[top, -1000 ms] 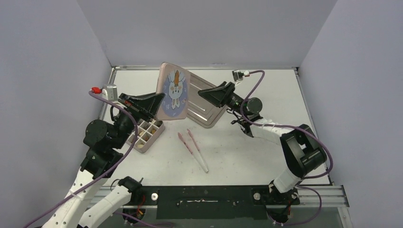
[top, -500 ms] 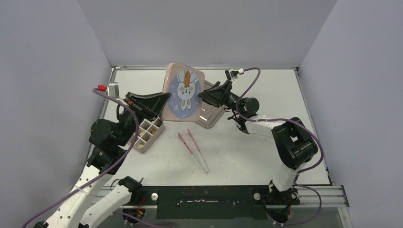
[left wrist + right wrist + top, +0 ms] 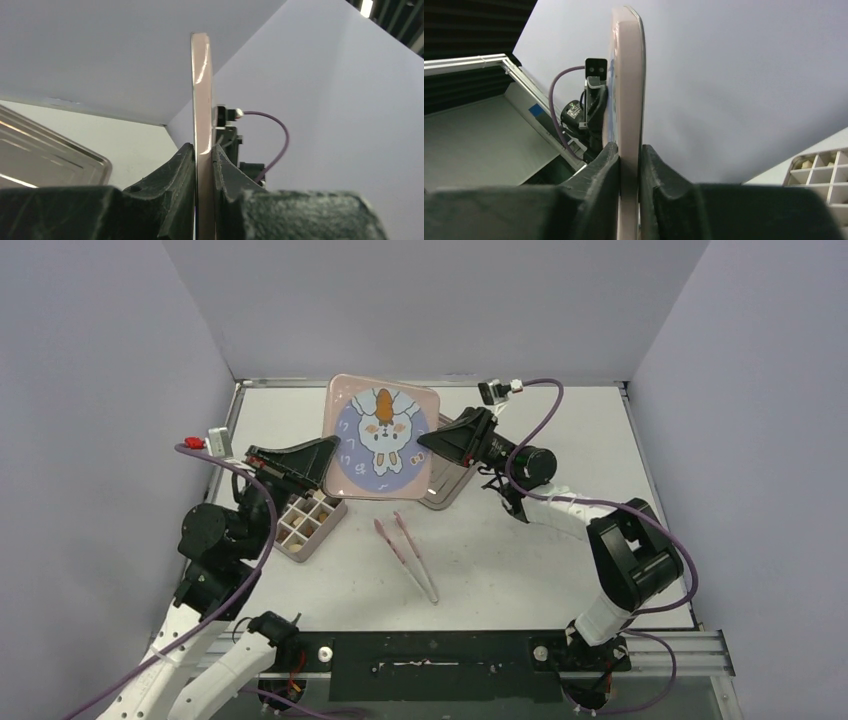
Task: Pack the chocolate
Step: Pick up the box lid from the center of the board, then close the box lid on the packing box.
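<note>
Left end effector (image 3: 322,462): closed on the lid (image 3: 383,437), left edge.
Right end effector (image 3: 428,440): closed on the lid, right edge.
Lid: held off the bench (image 3: 560,570) between both arms, printed face toward the top camera.
Chocolate (image 3: 300,523): in the tray (image 3: 300,552) on the bench, near-left of the lid, beside the left arm.
Base (image 3: 447,488): on the bench behind the lid's right edge; right arm nearer.
Tongs (image 3: 405,555): near of the lid, untouched.

A pink lid (image 3: 382,437) with a rabbit picture is held above the surface (image 3: 520,560), picture side up. The left gripper (image 3: 322,456) pinches its left edge and the right gripper (image 3: 427,440) its right edge. A metal tin (image 3: 450,483) lies under its right side. To the left sits a divided box (image 3: 303,551) with cream-coloured chocolate (image 3: 292,522). Pink tongs (image 3: 405,555) lie nearer.
</note>
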You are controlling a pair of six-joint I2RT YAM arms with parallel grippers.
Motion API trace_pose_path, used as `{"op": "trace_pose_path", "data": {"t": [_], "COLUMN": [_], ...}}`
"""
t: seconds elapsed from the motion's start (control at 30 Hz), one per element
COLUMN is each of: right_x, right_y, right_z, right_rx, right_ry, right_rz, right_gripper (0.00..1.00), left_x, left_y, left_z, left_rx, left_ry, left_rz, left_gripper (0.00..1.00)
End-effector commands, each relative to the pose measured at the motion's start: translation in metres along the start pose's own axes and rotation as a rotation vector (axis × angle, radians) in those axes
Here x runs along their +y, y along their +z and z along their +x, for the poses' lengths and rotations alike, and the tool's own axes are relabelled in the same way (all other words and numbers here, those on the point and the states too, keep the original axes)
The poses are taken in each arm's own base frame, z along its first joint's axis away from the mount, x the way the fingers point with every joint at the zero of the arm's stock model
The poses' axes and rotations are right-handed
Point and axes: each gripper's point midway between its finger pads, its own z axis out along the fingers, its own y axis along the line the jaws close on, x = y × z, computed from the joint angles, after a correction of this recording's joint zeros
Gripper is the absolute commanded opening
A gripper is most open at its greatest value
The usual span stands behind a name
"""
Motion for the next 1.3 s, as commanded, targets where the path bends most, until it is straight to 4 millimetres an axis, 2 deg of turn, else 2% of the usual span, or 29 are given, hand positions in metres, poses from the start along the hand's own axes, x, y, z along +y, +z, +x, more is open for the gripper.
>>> {"op": "trace_pose_path", "data": {"t": [0.0,0.07,0.17,0.3,0.37,0.53,0.77,0.9,0.93,1.03,1.13,1.2,1.27], "right_x": [0.078,0.075,0.07,0.049,0.037,-0.015,-0.079,-0.13,-0.143,-0.172,-0.198,-0.206,-0.214], "right_y": [0.0,0.003,0.005,0.005,0.005,0.02,0.053,0.077,0.082,0.099,0.108,0.114,0.119], "right_z": [0.002,0.001,0.0,-0.006,-0.009,0.0,0.026,0.053,0.063,0.087,0.103,0.109,0.114], "right_rx": [-0.005,-0.014,-0.036,-0.091,-0.129,-0.164,-0.228,-0.266,-0.274,-0.295,-0.348,-0.404,-0.442], "right_ry": [-0.176,-0.16,-0.147,-0.093,-0.058,0.028,0.136,0.21,0.228,0.277,0.318,0.323,0.316], "right_rz": [-0.273,-0.272,-0.266,-0.225,-0.201,-0.088,0.028,0.162,0.193,0.258,0.326,0.356,0.393], "right_gripper": [0.05,0.0,0.0,0.02,0.03,0.03,0.01,0.01,0.01,0.0,0.0,0.0,0.0], "left_x": [0.029,0.036,0.057,0.082,0.09,0.105,0.117,0.124,0.124,0.151,0.182,0.2,0.202], "left_y": [-0.006,-0.008,-0.016,-0.036,-0.049,-0.064,-0.05,-0.027,-0.019,-0.005,-0.008,-0.022,-0.028], "left_z": [-0.02,-0.023,-0.027,-0.051,-0.068,-0.104,-0.111,-0.108,-0.113,-0.119,-0.14,-0.162,-0.17], "left_rx": [-0.092,-0.103,-0.105,-0.144,-0.179,-0.235,-0.2,-0.137,-0.128,-0.06,-0.046,-0.07,-0.095], "left_ry": [0.12,0.168,0.238,0.442,0.545,0.706,0.79,0.819,0.813,0.768,0.645,0.576,0.558], "left_rz": [-0.149,-0.178,-0.289,-0.456,-0.539,-0.758,-0.875,-0.9,-0.915,-0.947,-0.957,-0.976,-1.005], "left_gripper": [0.2,0.34,0.58,0.75,0.8,0.97,0.97,0.97,0.97,0.97,0.97,0.97,0.97]}}
